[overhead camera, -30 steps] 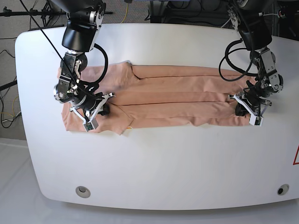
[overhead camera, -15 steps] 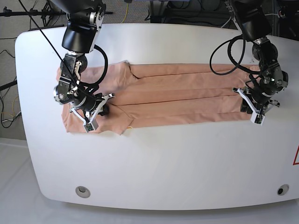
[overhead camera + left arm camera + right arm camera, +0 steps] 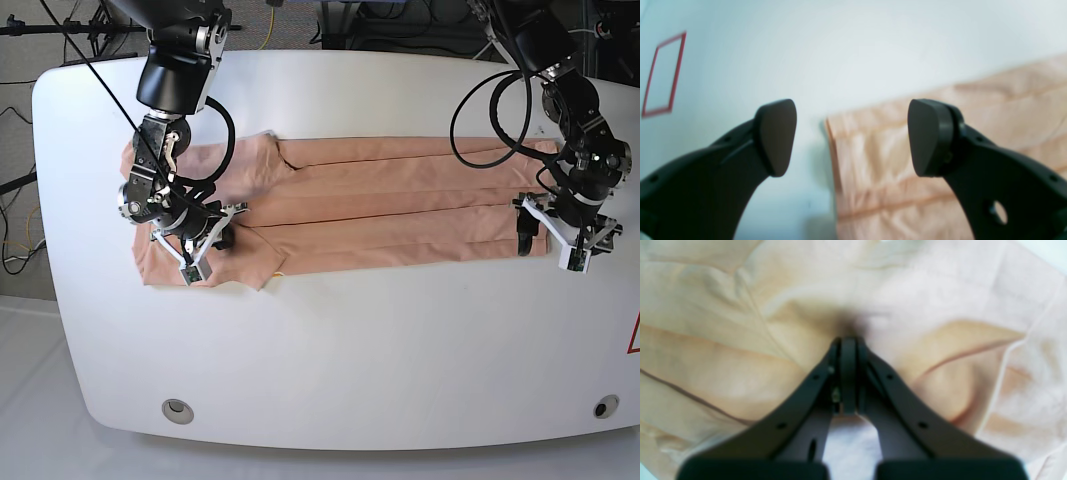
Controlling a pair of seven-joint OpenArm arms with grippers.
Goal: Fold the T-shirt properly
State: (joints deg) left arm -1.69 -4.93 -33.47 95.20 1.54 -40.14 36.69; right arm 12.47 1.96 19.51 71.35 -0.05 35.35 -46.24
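The peach T-shirt (image 3: 380,205) lies stretched across the table as a long band folded lengthwise, with creases running left to right. My left gripper (image 3: 552,245) stands open over the band's right end. In the left wrist view its fingers (image 3: 776,136) are spread wide above the cloth's end edge (image 3: 873,156) and hold nothing. My right gripper (image 3: 200,250) is at the shirt's left end, by the sleeves. In the right wrist view its jaws are shut (image 3: 848,340), with the T-shirt fabric (image 3: 740,340) bunched and puckered at the tips.
The white table (image 3: 350,360) goes on well past the shirt's right end. A red outlined mark (image 3: 634,335) sits at its right edge, also seen as a red outline (image 3: 663,73). Two round holes (image 3: 178,410) (image 3: 604,407) sit near the front edge. Cables hang behind the table.
My left gripper has opened, let go of the shirt's right end and shifted right and slightly toward the front. The right gripper has stayed shut at the left end.
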